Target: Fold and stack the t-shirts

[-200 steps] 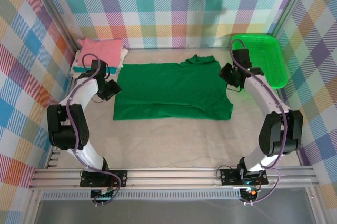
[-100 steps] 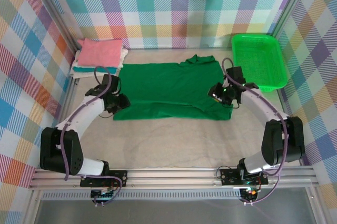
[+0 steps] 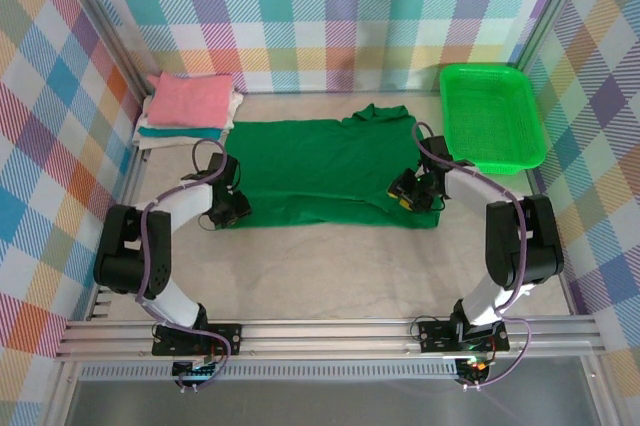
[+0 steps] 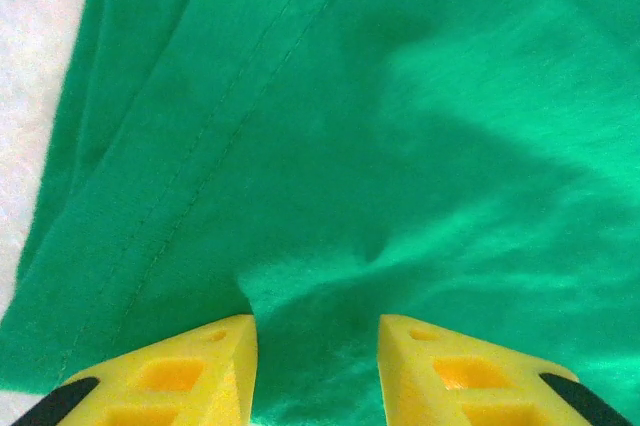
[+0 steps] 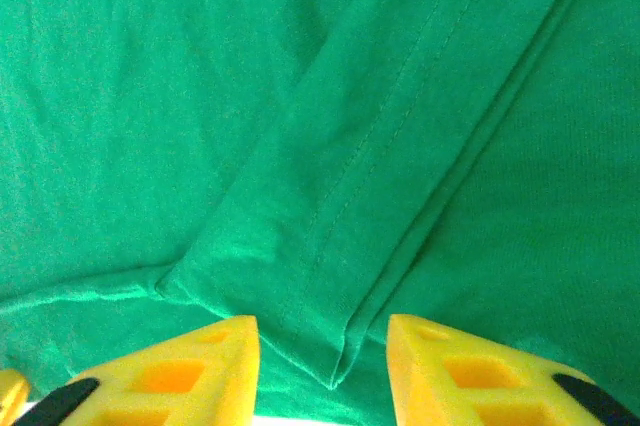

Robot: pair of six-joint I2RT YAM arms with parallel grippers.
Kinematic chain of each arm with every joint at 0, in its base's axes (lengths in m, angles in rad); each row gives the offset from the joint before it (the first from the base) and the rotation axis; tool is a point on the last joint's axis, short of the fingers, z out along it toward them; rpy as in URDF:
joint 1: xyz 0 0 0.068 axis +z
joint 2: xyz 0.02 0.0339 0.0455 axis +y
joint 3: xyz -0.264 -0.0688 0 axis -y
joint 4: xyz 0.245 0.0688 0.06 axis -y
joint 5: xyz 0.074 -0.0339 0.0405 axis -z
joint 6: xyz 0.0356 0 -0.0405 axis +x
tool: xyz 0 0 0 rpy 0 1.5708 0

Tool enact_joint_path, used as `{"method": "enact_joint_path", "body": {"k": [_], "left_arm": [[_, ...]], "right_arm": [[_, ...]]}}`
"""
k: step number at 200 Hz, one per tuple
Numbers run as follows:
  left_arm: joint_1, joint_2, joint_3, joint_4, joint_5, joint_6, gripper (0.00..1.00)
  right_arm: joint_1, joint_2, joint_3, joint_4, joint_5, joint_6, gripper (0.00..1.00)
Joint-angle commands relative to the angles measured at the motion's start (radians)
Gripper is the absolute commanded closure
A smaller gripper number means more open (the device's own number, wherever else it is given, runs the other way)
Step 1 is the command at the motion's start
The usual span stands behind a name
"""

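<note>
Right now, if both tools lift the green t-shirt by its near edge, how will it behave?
Probably floppy: the green t-shirt puckers inside the open left tool, so it should sag between grips. Likely light, being thin cloth. The folded layers at the right tool may slide apart unless pinched together.

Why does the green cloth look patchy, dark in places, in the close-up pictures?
Left wrist: a soft shadow crosses the green t-shirt ahead of the left claw, beside brighter patches. Right wrist: lighting is even, stitching sharp. Top external: flat light, faint shadows.
</note>
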Motion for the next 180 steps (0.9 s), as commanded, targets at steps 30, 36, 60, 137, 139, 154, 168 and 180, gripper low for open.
{"method": "enact_joint_path", "body": {"k": [30,36,60,137,139,154,168,180], "left_arm": [[0.009,0.025,-0.016,0.016,-0.030,-0.006,0.63],[0.012,0.024,-0.021,0.018,-0.030,-0.008,0.63],[0.026,0.019,-0.032,0.020,-0.025,-0.007,0.63],[0.031,0.010,-0.054,0.032,-0.027,0.001,0.63],[0.032,0.009,-0.054,0.031,-0.028,0.002,0.63],[0.032,0.004,-0.053,0.025,-0.039,0.007,0.63],[0.033,-0.001,-0.054,0.027,-0.044,0.008,0.63],[0.032,-0.005,-0.056,0.032,-0.040,0.007,0.63]], "right_arm": [[0.004,0.072,-0.002,0.074,0.021,0.060,0.59],[0.004,0.079,-0.001,0.077,0.021,0.066,0.59],[0.004,0.101,-0.001,0.097,0.027,0.068,0.59],[0.004,0.142,0.031,0.164,0.067,0.069,0.80],[0.004,0.144,0.032,0.164,0.069,0.069,0.80],[0.004,0.151,0.033,0.173,0.086,0.070,0.86],[0.004,0.158,0.037,0.181,0.097,0.070,0.90],[0.004,0.160,0.039,0.191,0.104,0.071,0.95]]}}
